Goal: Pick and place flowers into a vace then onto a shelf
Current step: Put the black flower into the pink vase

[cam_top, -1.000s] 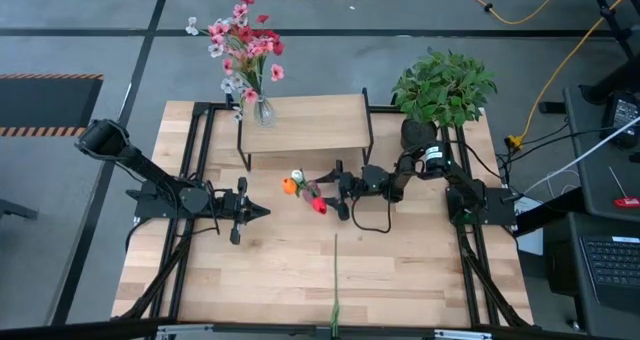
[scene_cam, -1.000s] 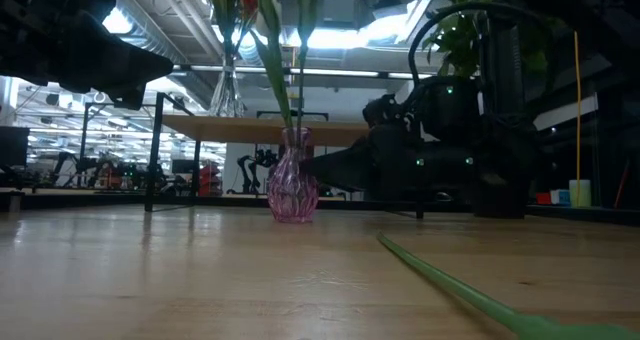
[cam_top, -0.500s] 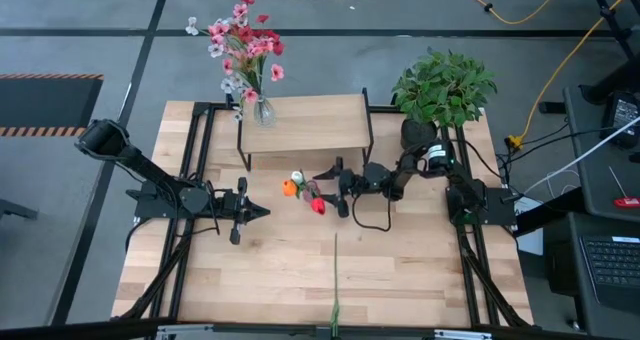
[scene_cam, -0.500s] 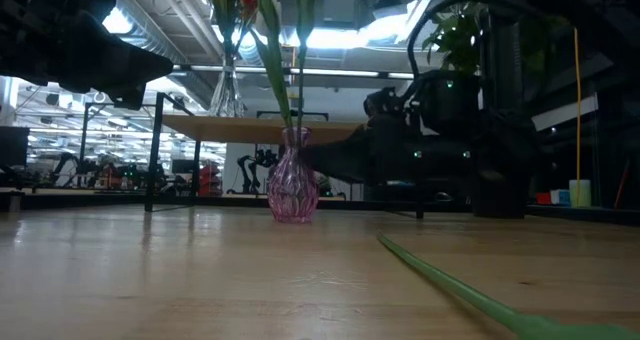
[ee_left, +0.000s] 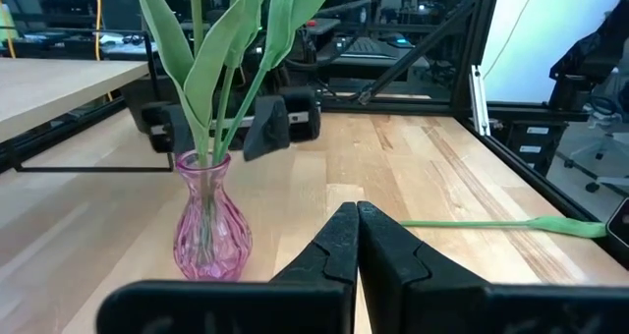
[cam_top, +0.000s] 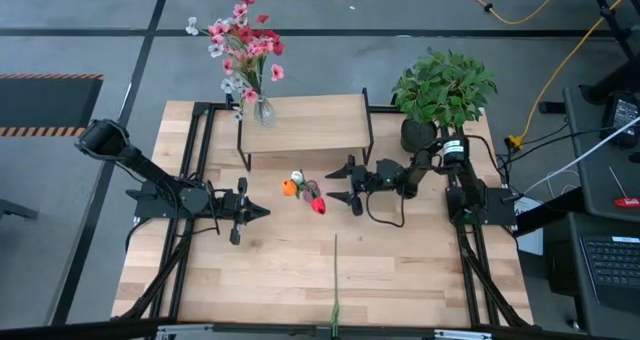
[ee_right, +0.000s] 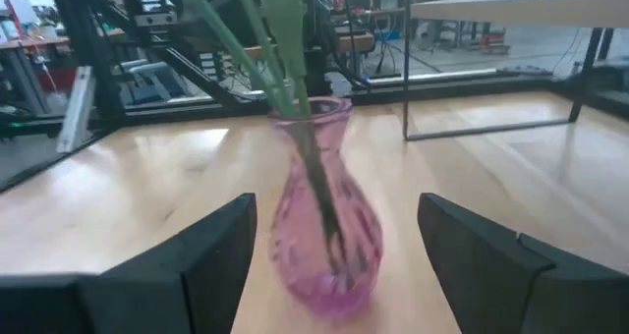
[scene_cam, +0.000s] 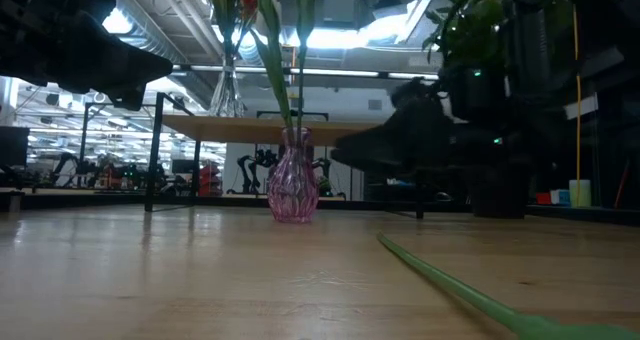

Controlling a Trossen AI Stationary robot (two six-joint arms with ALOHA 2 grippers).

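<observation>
Pink vase [cam_top: 306, 193] stands between both arms; shelf [cam_top: 305, 126] blocks behind.

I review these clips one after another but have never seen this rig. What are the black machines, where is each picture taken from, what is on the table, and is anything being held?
Two dark robot arms work at a wooden table. One picture looks straight down, one looks level across the tabletop, and one comes from each arm's wrist.

On the table stands a pink vase with tulip-like flowers. A loose green stem lies nearer the front. The shelf at the back carries a clear vase of pink blossoms. A potted plant stands at the back right.

The right gripper is open beside the pink vase, not touching it. The left gripper is shut and empty. Nothing is held.
</observation>
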